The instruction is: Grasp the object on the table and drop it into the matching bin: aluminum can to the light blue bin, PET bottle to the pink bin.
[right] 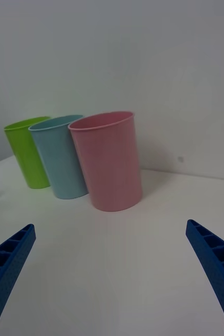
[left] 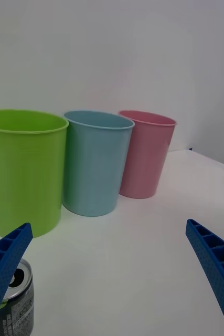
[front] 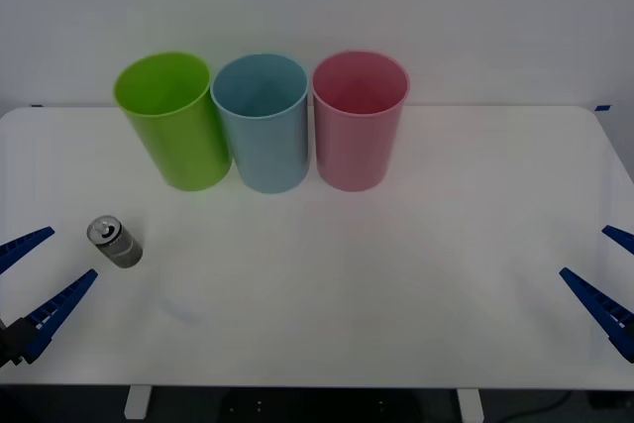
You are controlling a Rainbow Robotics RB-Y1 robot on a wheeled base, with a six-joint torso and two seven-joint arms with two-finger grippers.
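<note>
Fingers of the left gripper (front: pixel 40 289) are sitting wide apart at the near left edge of the table (front: pixel 396 294), holding nothing. The right gripper (front: pixel 609 279) is waiting at the near right edge, also spread open and holding nothing.

Just past the left gripper, the aluminum can (front: pixel 115 242) is standing on the table, near its left side. In the left wrist view the can (left: pixel 14 302) is peeking out right beside one blue finger (left: pixel 4 262), not in the middle of the gap. That is looking like the first trouble. If the gripper is coming down off-center, one finger may bump the can and knock it over, and a round can may be rolling away, maybe off the edge.

Farther back, three bins are standing in a tight row, touching or nearly touching. The lime green bin (front: pixel 173 121) is nearest the can, the light blue bin (front: pixel 262 124) is in the middle, and the pink bin (front: pixel 359 121) is on the right.

That is the second trouble. The can is needing the light blue bin, but the green one is sitting in the way. A drop let go too soon may be landing in the green bin, or hitting a rim and bouncing out. A low arm may also be pushing a bin over.
</note>
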